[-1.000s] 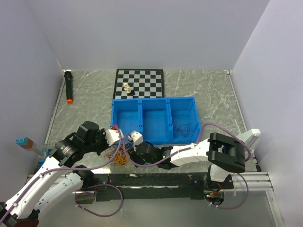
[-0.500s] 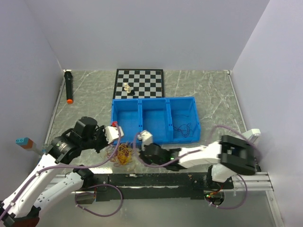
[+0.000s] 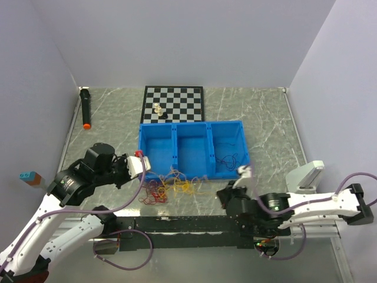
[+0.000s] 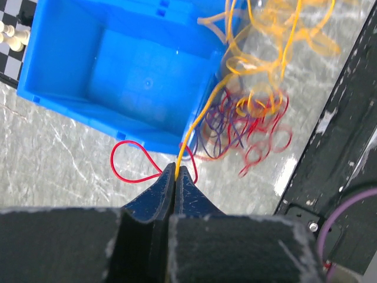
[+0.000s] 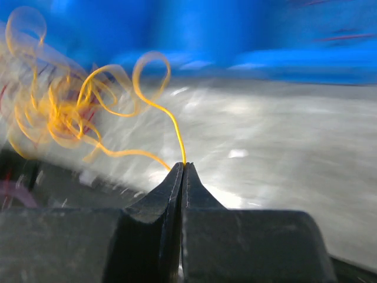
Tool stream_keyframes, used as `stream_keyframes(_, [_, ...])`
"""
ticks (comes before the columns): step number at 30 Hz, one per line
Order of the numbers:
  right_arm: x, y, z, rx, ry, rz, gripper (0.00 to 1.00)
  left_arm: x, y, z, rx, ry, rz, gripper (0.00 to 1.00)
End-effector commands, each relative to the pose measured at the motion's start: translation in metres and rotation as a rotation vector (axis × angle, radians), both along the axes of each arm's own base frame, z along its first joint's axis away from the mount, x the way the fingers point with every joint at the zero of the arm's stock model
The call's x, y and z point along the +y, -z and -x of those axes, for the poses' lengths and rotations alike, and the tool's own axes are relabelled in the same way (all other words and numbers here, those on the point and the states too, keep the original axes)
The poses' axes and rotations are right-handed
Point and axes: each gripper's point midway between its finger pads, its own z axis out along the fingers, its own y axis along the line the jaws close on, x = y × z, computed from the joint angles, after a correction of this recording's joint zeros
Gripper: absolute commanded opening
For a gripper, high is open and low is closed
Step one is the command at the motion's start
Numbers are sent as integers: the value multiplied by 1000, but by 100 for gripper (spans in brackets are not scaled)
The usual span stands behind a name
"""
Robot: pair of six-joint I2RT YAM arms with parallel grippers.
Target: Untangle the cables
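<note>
Though left gripper (image 4: 177, 172) and right gripper (image 5: 184, 167) each pinch an orange strand (image 4: 199, 121), jaws shut, the cables (image 3: 171, 187) lie knotted by the table's (image 3: 265, 118) near edge (untangling hardly begun).

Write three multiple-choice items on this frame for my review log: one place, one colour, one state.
1. Where does the bunch of cables lie?
A. Inside a middle compartment
B. On the table, just in front of the blue bin
C. On the chessboard

2. What colour is the strand pinched by the right fingers?
A. Yellow-orange
B. Green
C. White

3. How are the left fingers?
A. Wide open
B. Shut on thin strands
C. Out of view

Key:
1 B: the top view shows the loops spread on the marble before the bin's front wall.
2 A: the right wrist view shows a yellow-orange strand leaving the closed tips.
3 B: the left wrist view shows the tips together on a yellow and a red strand.
</note>
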Motion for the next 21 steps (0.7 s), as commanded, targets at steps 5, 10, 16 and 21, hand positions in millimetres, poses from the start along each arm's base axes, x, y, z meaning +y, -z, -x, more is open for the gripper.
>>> stream_keyframes(5, [-125,-113,-51,-265,381,-16,0,21,13,3,-54,8,-100,1])
stream_keyframes(10, [-92,-126,-50,-319,277,-18,0,18,20,9,-13,35,-104,1])
stream_keyframes(16, [-63,-89,-40,-250,211,162,0,13,8,5,-38,43,-78,1])
stream_keyframes(21, [-49,-86,-32,-241,184,234,0,0,-16,2,-65,32,23,1])
